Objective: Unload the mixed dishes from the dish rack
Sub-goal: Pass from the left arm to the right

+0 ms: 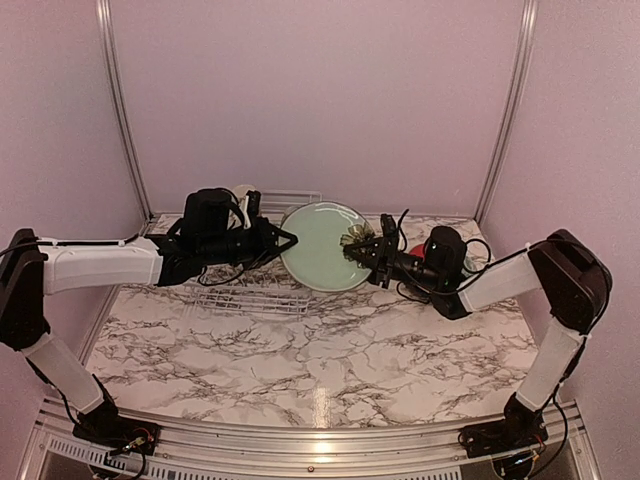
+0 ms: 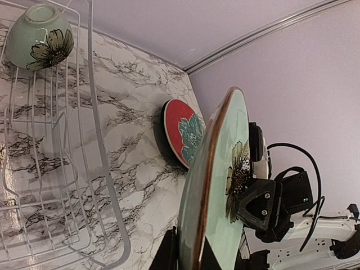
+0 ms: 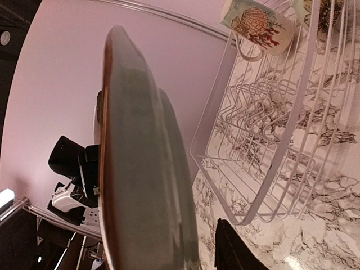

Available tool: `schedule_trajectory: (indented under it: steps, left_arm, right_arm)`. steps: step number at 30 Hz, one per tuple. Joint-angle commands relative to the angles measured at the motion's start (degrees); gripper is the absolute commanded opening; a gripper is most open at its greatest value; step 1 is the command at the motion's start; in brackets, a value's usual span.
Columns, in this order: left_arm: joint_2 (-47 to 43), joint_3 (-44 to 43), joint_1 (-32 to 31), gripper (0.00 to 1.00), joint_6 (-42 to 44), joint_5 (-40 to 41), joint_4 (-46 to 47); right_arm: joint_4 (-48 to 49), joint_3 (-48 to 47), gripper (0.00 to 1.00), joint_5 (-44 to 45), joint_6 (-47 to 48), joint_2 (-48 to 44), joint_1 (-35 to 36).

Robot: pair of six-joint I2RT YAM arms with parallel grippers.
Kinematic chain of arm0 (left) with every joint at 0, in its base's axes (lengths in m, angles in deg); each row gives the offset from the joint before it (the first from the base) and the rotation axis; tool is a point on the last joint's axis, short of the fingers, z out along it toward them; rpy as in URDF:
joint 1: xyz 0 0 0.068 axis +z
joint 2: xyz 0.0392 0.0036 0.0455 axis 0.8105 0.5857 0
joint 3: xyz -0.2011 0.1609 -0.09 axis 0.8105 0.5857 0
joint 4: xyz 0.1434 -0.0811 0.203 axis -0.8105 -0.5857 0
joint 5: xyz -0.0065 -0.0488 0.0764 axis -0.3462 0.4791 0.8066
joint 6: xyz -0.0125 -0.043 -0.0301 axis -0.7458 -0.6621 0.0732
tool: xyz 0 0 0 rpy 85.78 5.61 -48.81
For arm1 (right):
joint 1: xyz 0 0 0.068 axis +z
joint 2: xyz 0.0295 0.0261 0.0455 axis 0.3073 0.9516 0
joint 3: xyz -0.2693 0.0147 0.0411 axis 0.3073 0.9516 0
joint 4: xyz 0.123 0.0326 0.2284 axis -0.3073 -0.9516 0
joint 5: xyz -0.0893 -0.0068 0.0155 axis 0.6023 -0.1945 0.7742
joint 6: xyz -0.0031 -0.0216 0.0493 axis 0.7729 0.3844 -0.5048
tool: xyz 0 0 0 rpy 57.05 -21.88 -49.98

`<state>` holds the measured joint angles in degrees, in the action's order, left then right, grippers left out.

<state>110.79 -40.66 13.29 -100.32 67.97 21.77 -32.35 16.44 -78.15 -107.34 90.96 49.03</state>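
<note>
The rack lies at the table's far left, with the mug and bowl at its far end. The green plate is out of it, in the air just right of the rack, spanning the gap between the arms. The left gripper is clenched on its left rim. The right gripper meets the opposite rim at the floral mark, but I cannot tell whether it grips. The handover likely depends on that rim lying between the right jaws.
</note>
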Motion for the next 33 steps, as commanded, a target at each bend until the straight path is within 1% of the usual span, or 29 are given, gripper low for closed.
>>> schedule_trajectory:
  steps: [1, 6, 11, 12, 15, 17, 19, 24, 27, 29, 33]
  left_arm:
    - [-0.76, -1.03, -0.08, 0.00, 0.53, 0.74, 7.27]
    - [-1.09, -1.06, -0.10, 0.00, 1.51, 1.66, 5.88]
    - [-1.49, -1.43, -0.09, 0.00, 2.85, 2.39, 4.33]
    - [-1.52, -1.57, -0.10, 0.00, 3.10, 2.39, 3.89]
    - [-1.38, -1.91, -0.10, 0.00, 3.82, 2.50, 2.91]
    - [-1.38, -2.45, -0.10, 0.17, 5.08, 2.56, 1.47]
    - [-1.53, -3.30, -0.10, 0.30, 6.67, 3.34, -1.04]
    - [-3.16, -4.96, -0.10, 0.56, 10.96, 8.22, -7.76]
    - [-4.54, -5.10, -0.10, 0.72, 12.71, 12.13, -10.81]
    - [-5.37, -5.18, -0.10, 0.77, 13.73, 14.02, -12.14]
    - [-6.39, -5.26, -0.10, 0.77, 15.37, 16.71, -13.83]
  right_arm:
    - [10.26, 0.49, 0.37, -0.76, -5.78, 2.10, 0.39]
    - [12.46, 1.19, 0.21, -0.72, -6.92, 2.96, 0.39]
    - [12.71, 1.09, 0.02, -0.82, -6.86, 2.91, 0.42]
    - [12.83, 1.02, 0.00, -0.80, -6.84, 2.85, 0.40]
    - [13.09, 0.96, 0.00, -0.80, -6.66, 2.59, 0.24]
    - [12.77, 1.00, 0.00, -0.96, -6.16, 2.28, 0.02]
    - [12.58, 1.21, 0.00, -1.19, -5.84, 1.92, -0.46]
    - [13.08, 3.24, 0.00, -1.58, -5.60, -0.16, -2.80]
    - [12.21, 4.74, 0.00, -2.21, -4.90, -2.20, -5.34]
    - [11.23, 6.10, 0.00, -2.60, -4.25, -3.92, -7.64]
    - [7.39, 8.56, 0.00, -3.21, -2.09, -7.69, -13.27]
